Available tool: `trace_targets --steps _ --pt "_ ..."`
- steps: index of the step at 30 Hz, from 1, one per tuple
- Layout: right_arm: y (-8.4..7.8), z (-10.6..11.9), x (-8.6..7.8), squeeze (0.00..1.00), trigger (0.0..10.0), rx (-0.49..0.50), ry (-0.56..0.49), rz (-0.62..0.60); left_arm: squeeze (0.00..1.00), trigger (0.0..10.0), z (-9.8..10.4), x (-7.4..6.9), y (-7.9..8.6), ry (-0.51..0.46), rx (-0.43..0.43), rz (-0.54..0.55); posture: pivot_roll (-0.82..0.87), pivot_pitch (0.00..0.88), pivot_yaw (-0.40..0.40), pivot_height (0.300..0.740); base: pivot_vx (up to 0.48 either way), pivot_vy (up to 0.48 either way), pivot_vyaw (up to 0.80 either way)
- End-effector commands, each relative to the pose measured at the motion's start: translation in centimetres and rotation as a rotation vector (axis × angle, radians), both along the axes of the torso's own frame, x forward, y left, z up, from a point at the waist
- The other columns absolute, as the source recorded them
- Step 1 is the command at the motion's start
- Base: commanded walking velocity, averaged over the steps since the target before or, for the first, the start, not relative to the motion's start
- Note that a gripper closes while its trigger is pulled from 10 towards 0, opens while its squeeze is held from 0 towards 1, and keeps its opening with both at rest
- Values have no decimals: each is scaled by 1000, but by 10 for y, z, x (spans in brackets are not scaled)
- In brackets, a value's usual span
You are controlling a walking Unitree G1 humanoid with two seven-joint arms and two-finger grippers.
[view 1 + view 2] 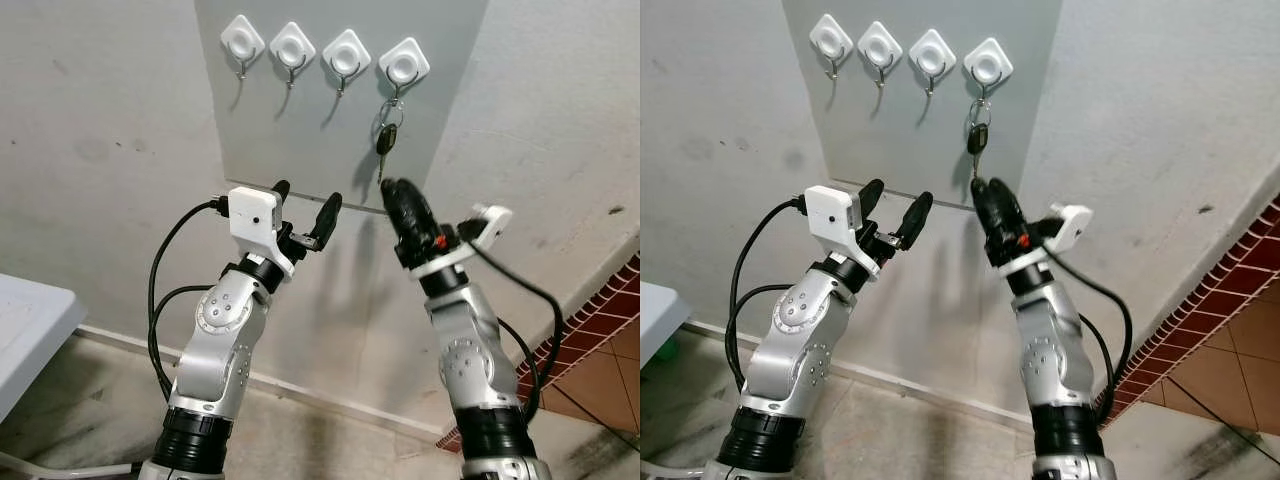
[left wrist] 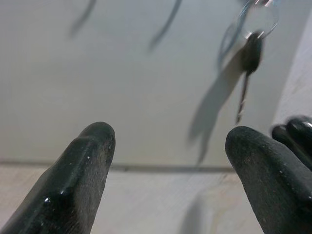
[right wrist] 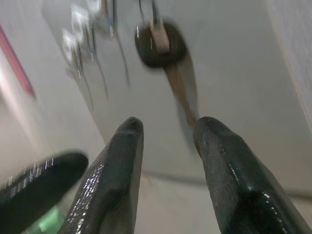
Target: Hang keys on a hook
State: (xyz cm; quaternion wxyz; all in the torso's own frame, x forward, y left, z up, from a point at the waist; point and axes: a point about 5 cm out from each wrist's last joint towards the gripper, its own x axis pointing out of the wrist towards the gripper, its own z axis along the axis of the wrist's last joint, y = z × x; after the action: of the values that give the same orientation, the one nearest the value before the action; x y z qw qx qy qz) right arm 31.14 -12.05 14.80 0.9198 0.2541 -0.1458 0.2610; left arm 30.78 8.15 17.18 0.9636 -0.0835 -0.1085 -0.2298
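Already the job is looking done, judging from how things lie. Nearest the camera, both silver arms are reaching up toward the wall. The left gripper [image 1: 305,213] is hovering with its two fingers spread wide and nothing between them, below the grey panel [image 1: 300,130] and well to the left of the keys. The right gripper [image 1: 990,200] is pointing up just beneath the keys [image 1: 386,138]; in its wrist view the fingers [image 3: 117,165] are showing a clear gap with nothing in it, and the key blade is hanging just beyond their tips, apart from them as far as the blur allows. Farther back, on the panel, four white hooks are sitting in a row. The keys are dangling by their ring from the rightmost hook [image 1: 404,66], a dark key head and a thin blade hanging straight down against the panel. The other three hooks [image 1: 292,48] are carrying nothing. What is left, I judge, is only drawing the right gripper down and away without brushing the blade, since a knock might swing the ring on the hook. Off to the robot's left, a pale bench [image 1: 30,325] corner is sitting low by the floor.
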Motion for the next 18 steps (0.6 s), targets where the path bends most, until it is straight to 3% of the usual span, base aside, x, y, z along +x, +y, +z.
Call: trace_targets --steps 1,7,8,11,16,18 --pt "-6 -6 -5 0 10000 -56 5 -37 0 10000 -16 0 6 48 9 30 0 0 -26 740 0 0 0" --pt "-24 -31 -18 0 10000 -116 97 -167 0 10000 -42 -4 18 118 2 71 -2 0 -23 740 0 0 0" --pt "-28 -36 -19 0 10000 -127 122 -199 0 10000 -47 -5 21 117 32 83 -5 0 -21 740 0 0 0" --pt "-41 -59 -29 0 10000 -226 218 -317 0 10000 -70 -10 29 155 61 103 -12 0 -17 740 0 0 0" --pt "-51 -80 -43 0 10000 -339 293 -417 0 10000 -90 -17 36 197 59 124 -29 0 -9 740 0 0 0" --pt "-52 -85 -47 0 10000 -335 318 -428 0 10000 -95 -18 37 209 64 131 -31 0 -6 740 0 0 0"
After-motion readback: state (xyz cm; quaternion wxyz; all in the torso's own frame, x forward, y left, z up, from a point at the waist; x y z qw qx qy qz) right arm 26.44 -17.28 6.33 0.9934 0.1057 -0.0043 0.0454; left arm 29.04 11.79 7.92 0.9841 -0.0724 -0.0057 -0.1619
